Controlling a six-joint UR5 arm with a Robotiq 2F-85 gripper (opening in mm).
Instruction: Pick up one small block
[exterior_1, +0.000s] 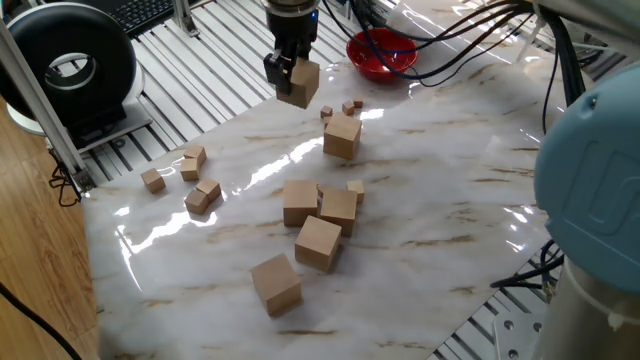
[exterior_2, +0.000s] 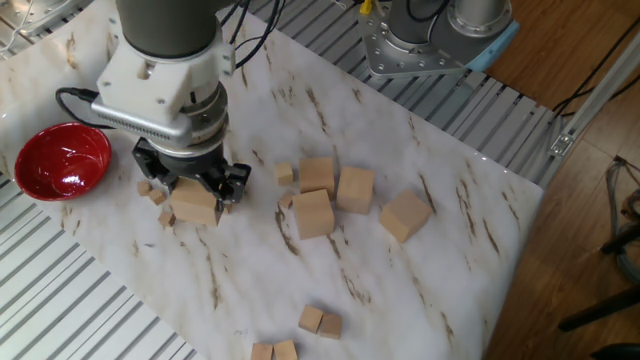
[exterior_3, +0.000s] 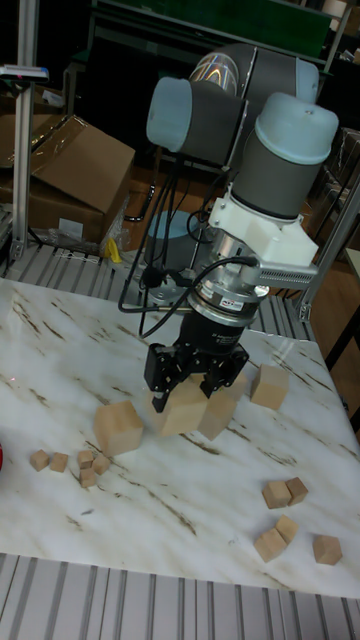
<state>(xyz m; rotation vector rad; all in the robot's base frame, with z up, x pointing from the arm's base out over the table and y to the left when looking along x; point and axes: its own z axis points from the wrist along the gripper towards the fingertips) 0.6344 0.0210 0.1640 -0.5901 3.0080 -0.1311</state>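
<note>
The marble table (exterior_1: 450, 220) is lying well below, so if the grip is being kept too loose, the large block (exterior_1: 299, 81) could be dropped back onto it. The block is being squeezed between the two fingers of the gripper (exterior_1: 287, 68), which is closed tight on its sides, up in the air.

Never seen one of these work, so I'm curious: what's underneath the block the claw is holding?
The held wooden cube hangs in the gripper. Marble tabletop with wooden blocks on it shows below; the spot directly beneath is partly covered.
</note>
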